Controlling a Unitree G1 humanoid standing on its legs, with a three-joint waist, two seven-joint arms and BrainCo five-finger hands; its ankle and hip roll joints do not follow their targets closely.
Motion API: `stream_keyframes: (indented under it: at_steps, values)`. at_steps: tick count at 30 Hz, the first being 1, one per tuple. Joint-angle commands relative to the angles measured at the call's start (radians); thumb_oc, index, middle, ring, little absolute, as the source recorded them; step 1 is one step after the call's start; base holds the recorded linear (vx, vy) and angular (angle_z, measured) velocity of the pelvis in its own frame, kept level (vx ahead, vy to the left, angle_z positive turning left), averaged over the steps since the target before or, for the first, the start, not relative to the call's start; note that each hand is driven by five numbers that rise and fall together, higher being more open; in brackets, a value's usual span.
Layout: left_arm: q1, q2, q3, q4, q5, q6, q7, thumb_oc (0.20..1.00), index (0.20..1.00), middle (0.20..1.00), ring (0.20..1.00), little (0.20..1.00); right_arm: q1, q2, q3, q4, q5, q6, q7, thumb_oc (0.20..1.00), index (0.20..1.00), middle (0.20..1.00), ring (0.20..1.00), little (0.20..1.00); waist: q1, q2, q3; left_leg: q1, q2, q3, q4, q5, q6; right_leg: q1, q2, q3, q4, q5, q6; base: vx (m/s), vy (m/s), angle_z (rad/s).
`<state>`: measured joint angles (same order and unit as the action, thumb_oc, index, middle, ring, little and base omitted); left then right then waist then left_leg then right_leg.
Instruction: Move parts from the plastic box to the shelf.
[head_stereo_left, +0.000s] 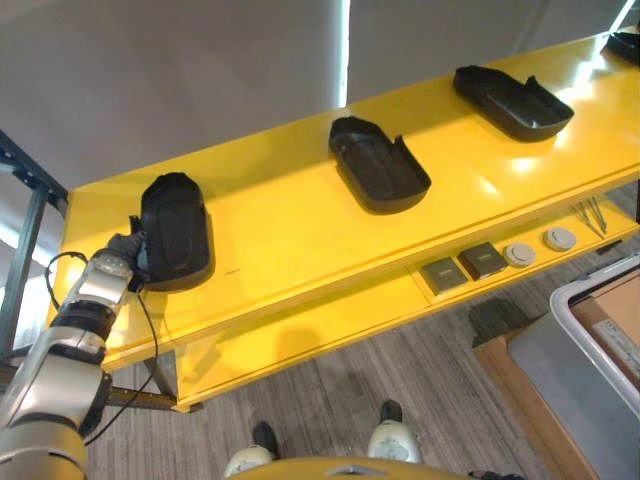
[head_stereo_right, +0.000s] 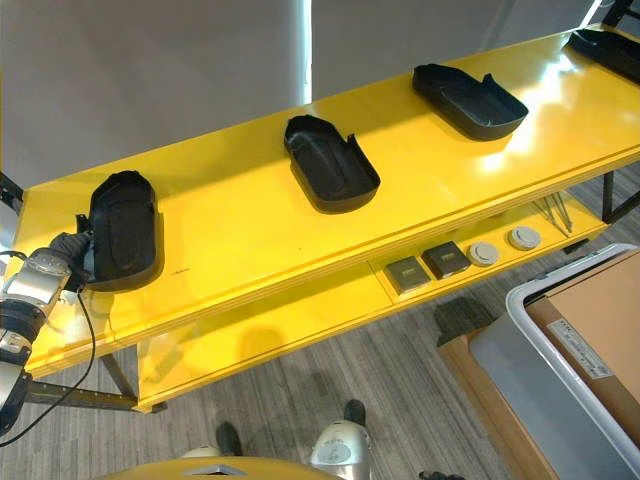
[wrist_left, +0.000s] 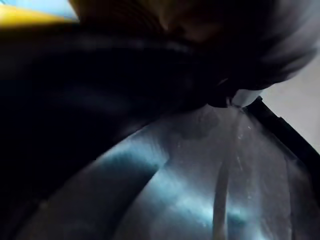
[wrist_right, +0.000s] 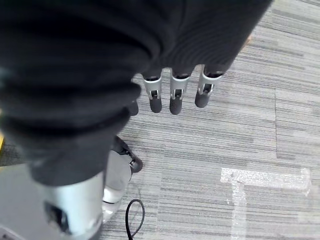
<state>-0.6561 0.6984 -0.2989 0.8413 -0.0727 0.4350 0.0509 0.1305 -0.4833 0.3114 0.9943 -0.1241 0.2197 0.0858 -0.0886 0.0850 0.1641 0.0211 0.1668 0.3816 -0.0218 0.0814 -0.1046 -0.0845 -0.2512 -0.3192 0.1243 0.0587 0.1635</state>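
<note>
Closest to you, at the lower right of the head views, sits the plastic box (head_stereo_right: 560, 340), grey-walled, with what looks like a brown board lying in it; you would go back to it for the next part, so it stands within reach of a turn from the shelf.

On the yellow shelf (head_stereo_left: 290, 230) four black parts lie in a row, well apart from one another. The two middle parts lie hollow side up. The gaps between them suggest each piece gets its own spot along the top board.

Your left hand (head_stereo_left: 125, 250) is at the left part (head_stereo_left: 175, 230), at its near left edge close to the shelf's front lip. Its fingers are hidden against the black shell, so you cannot tell whether they grip the part or have let go. The left wrist view shows just dark plastic and a grey curved surface very close. The part rests flat on the board, so I judge this placement is about finished and the release is what remains.

Your right hand (wrist_right: 175, 97) hangs over the grey floor (wrist_right: 240, 135) with straight, relaxed fingers, holding nothing.

On the lower ledge lie two dark square pieces (head_stereo_left: 462, 267) and two white round ones (head_stereo_left: 540, 247), not part of the job.
</note>
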Motion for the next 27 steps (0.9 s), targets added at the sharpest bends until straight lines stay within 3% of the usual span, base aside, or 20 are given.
stream_keyframes:
  at_steps: [1, 12, 13, 27]
  values:
    - [-0.091, 0.092, 0.019, 0.014, 0.054, 0.017, 0.017, 0.200, 0.200, 0.200, 0.200, 0.200, 0.002, 0.012, 0.028, 0.019, -0.003, -0.002, 0.000, 1.000, 1.000, 1.000, 1.000, 1.000, 0.010, -0.033, -0.002, -0.007, 0.065, 0.052, 0.074, -0.045, -0.008, 0.044, -0.029, 0.008, 0.006, -0.057, 0.059, 0.00, 0.000, 0.00]
    - [-0.027, 0.065, 0.026, 0.044, 0.088, -0.008, -0.017, 0.200, 0.200, 0.200, 0.200, 0.200, 0.005, 0.033, 0.033, 0.011, -0.010, 0.005, 0.012, 1.000, 1.000, 1.000, 1.000, 1.000, 0.018, -0.034, -0.022, 0.026, 0.060, 0.054, 0.061, -0.049, -0.005, 0.087, -0.029, 0.003, -0.018, -0.052, 0.059, 0.01, -0.004, 0.02]
    - [-0.031, 0.066, 0.025, 0.048, 0.092, -0.011, -0.029, 1.000, 1.000, 1.000, 1.000, 1.000, 0.006, 0.035, 0.039, 0.010, -0.008, 0.010, 0.008, 1.000, 1.000, 1.000, 1.000, 1.000, 0.018, -0.034, -0.025, 0.028, 0.062, 0.058, 0.057, -0.047, -0.007, 0.090, -0.030, 0.001, -0.022, -0.051, 0.061, 0.01, -0.007, 0.04]
    - [-0.070, 0.120, 0.021, -0.004, 0.122, -0.053, -0.014, 1.000, 1.000, 1.000, 1.000, 1.000, 0.005, 0.037, 0.035, 0.047, -0.030, -0.012, -0.005, 1.000, 1.000, 1.000, 1.000, 1.000, 0.027, -0.034, -0.037, 0.052, 0.058, 0.064, 0.036, -0.049, -0.009, 0.118, -0.027, -0.011, -0.053, -0.043, 0.063, 0.00, -0.001, 0.00]
